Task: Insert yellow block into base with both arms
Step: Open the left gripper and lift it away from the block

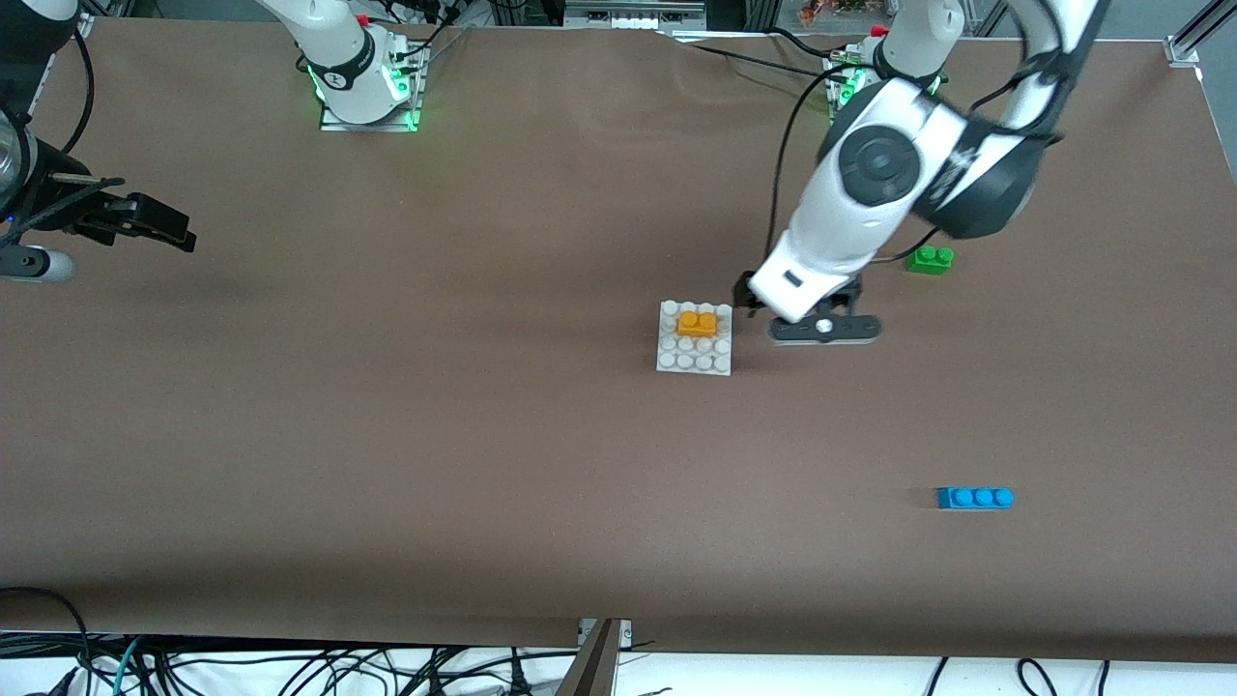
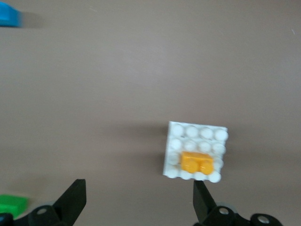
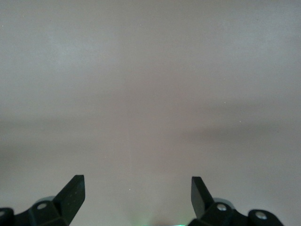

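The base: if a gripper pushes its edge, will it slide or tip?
Probably slide: the base is flat, wide and lies loose on smooth table. It looks light and stiff. The yellow block would likely ride along.

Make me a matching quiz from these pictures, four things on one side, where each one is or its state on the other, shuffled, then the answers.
Things:
1. yellow block
2. green brick
3. blue brick
4. left gripper

Places or states:
A. nearest the front camera, toward the left arm's end
B. open, holding nothing, beside the base
C. seated on the base's studs
D. on the table by the left arm

Pairs: 1-C, 2-D, 3-A, 4-B
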{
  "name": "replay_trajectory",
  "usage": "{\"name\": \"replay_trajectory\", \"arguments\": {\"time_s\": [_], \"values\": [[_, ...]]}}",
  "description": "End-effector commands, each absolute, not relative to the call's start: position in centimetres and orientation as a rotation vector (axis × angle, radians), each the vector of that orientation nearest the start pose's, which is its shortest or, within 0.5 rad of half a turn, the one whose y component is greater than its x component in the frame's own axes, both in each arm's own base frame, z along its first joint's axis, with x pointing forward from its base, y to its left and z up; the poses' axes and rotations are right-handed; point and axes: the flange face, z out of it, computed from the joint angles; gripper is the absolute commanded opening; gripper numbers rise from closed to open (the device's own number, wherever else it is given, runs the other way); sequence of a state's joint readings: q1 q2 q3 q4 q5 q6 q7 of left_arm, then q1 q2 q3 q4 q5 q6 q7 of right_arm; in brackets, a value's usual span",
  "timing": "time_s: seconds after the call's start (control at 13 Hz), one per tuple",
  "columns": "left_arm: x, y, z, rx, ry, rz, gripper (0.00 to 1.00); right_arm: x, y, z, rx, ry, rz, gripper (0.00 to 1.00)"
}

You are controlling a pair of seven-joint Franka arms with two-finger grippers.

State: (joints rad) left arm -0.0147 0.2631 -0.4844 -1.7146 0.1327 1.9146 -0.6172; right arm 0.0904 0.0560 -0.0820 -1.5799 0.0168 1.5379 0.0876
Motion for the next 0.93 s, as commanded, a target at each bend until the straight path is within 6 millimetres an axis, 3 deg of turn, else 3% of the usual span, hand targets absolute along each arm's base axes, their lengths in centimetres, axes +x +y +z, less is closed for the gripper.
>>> {"name": "replay_trajectory", "arguments": {"time_s": [0.0, 0.23, 0.62, 0.77, 0.85], "values": [[56.2, -21.9, 47.5, -3.075, -0.261, 0.046, 1.0, 56.7, 0.9, 59.3, -3.127, 0.127, 0.147, 1.0], [57.2, -16.4, 50.1, -3.129, -0.244, 0.044, 1.0, 56.7, 0.9, 59.4, -3.126, 0.127, 0.142, 1.0], [58.5, -3.3, 53.5, -3.175, -0.025, 0.035, 1.0, 56.7, 0.9, 59.4, -3.127, 0.125, 0.147, 1.0], [57.5, 0.3, 54.8, -3.167, -0.06, 0.051, 1.0, 56.7, 1.0, 59.4, -3.125, 0.125, 0.147, 1.0], [57.0, 0.7, 55.6, -3.166, -0.062, 0.056, 1.0, 56.7, 0.9, 59.4, -3.125, 0.127, 0.147, 1.0]]}}
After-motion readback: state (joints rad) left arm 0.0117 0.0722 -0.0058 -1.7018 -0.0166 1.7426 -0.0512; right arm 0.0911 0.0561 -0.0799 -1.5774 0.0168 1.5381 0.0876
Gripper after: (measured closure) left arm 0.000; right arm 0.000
